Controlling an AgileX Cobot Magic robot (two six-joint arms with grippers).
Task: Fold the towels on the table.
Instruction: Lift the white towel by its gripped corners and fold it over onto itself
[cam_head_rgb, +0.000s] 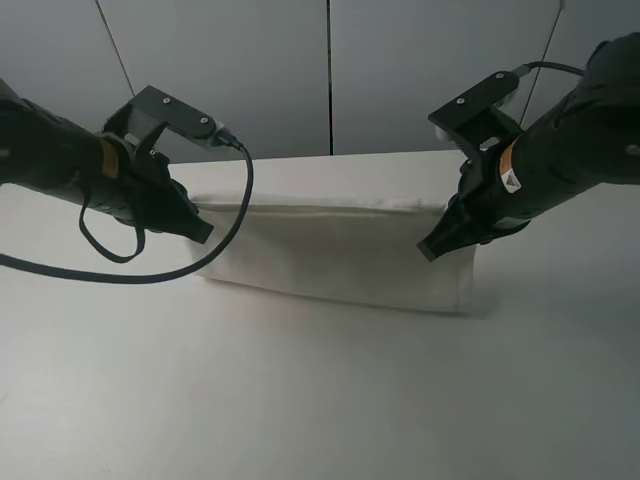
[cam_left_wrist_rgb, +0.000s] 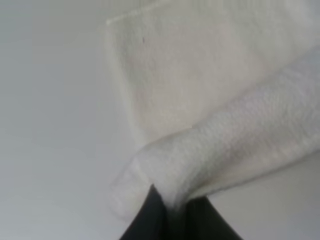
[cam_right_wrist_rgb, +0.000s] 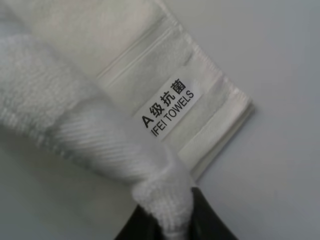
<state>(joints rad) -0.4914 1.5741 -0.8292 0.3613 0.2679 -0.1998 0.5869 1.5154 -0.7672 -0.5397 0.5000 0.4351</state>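
White, roughly square terry-cloth towel (cam_head_rgb: 335, 255), mid-fold. As I see it from the high camera, it sits a little toward 12 o'clock of the centre of the large, plain white smooth tabletop (cam_head_rgb: 300, 410). Its upper edge is raised and stretched taut from 9 o'clock to 3 o'clock, and the cloth below slopes down to rest on the table.

The left gripper (cam_head_rgb: 197, 230) is clenched on the 9 o'clock corner. In its wrist view the dark fingers pinch a bunched lip of terry, with a flat layer of towel lying beneath. The right gripper (cam_head_rgb: 432, 247) is clamped on the 3 o'clock corner. Its wrist view shows the pinched roll of cloth above a flat layer that carries the woven border band (cam_right_wrist_rgb: 150, 60) and a small white label with dark print (cam_right_wrist_rgb: 167, 107).

Progress, as I judge it: both corners are secured and lifted, and one fold is under way but not laid down. What is left is to carry the held edge across, set it on the flat layer, release, and make any further fold. A black cable (cam_head_rgb: 150, 272) loops from the left arm just beside the towel's 9 o'clock end.
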